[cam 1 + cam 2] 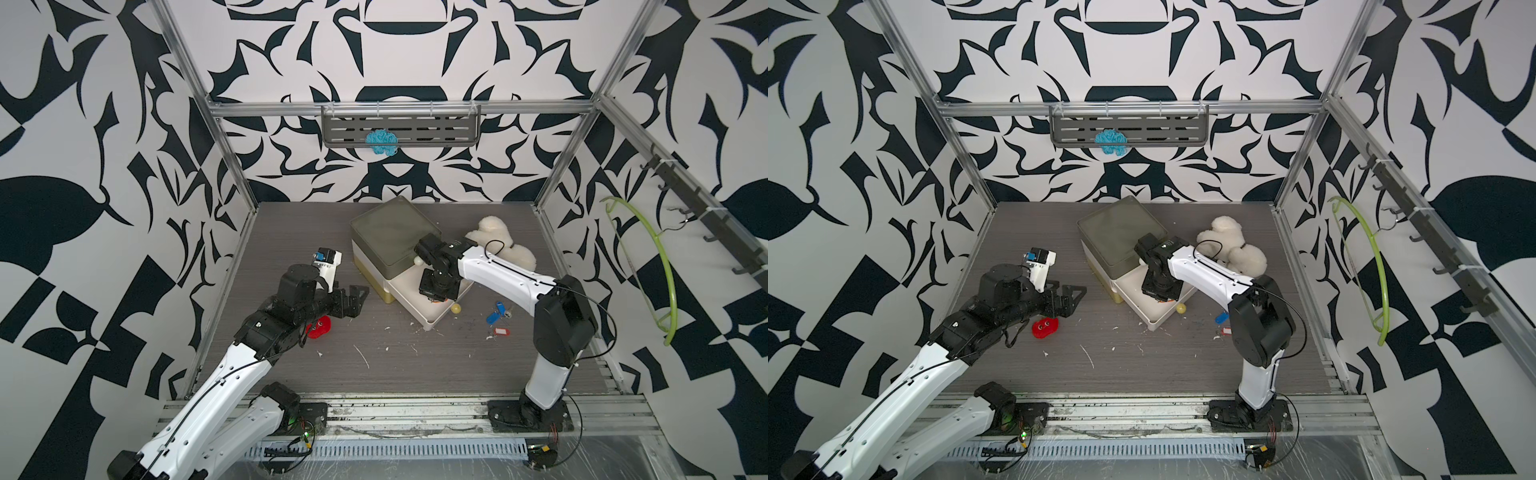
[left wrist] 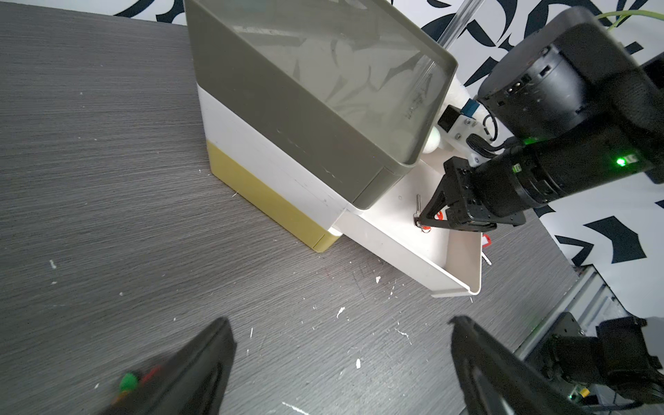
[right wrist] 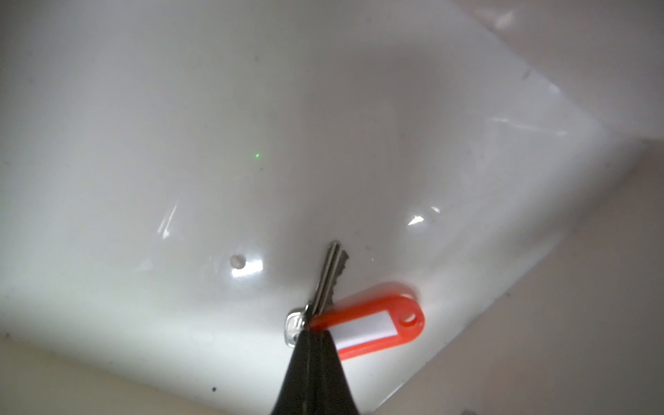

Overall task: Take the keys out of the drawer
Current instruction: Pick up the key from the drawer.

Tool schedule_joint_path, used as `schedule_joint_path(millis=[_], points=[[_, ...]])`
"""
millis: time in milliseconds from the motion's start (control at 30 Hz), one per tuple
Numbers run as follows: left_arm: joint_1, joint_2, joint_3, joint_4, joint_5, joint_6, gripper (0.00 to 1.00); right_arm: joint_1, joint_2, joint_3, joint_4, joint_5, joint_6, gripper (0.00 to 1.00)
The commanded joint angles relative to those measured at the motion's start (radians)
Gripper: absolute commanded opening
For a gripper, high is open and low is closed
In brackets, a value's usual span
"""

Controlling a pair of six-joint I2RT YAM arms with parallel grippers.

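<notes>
The white drawer [image 2: 449, 276] stands pulled out of the stacked box [image 1: 395, 237]. Inside it, my right gripper [image 3: 313, 332] is shut, its tips pinching the ring where a silver key [image 3: 330, 273] meets its red tag [image 3: 373, 323]. The left wrist view shows the same grip: right gripper [image 2: 422, 219], key [image 2: 418, 206]. Whether the key is off the drawer floor, I cannot tell. More keys lie on the table right of the drawer, with blue tags [image 1: 494, 313] and a red tag [image 1: 498, 332]. My left gripper [image 1: 357, 297] hangs open and empty left of the box.
A red round-eyed toy [image 1: 320, 326] lies under my left arm. A yellow ball [image 1: 456, 308] rests beside the drawer's front corner. A white plush [image 1: 498, 241] sits behind my right arm. A green hanger [image 1: 660, 266] hangs on the right wall.
</notes>
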Motion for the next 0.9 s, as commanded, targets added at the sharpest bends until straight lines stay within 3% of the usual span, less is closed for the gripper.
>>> schedule_joint_path(millis=[0,367,867], points=[[0.004,-0.007,-0.018,-0.017,-0.003,0.011,0.99,0.004,-0.009,0.044,-0.035,0.023,-0.004,0.00],[0.004,0.004,0.006,0.006,0.026,-0.001,0.99,0.003,-0.139,0.090,-0.055,0.063,0.039,0.00],[0.004,0.032,-0.030,0.134,0.199,-0.106,0.99,-0.003,-0.333,0.072,-0.013,0.088,0.068,0.00]])
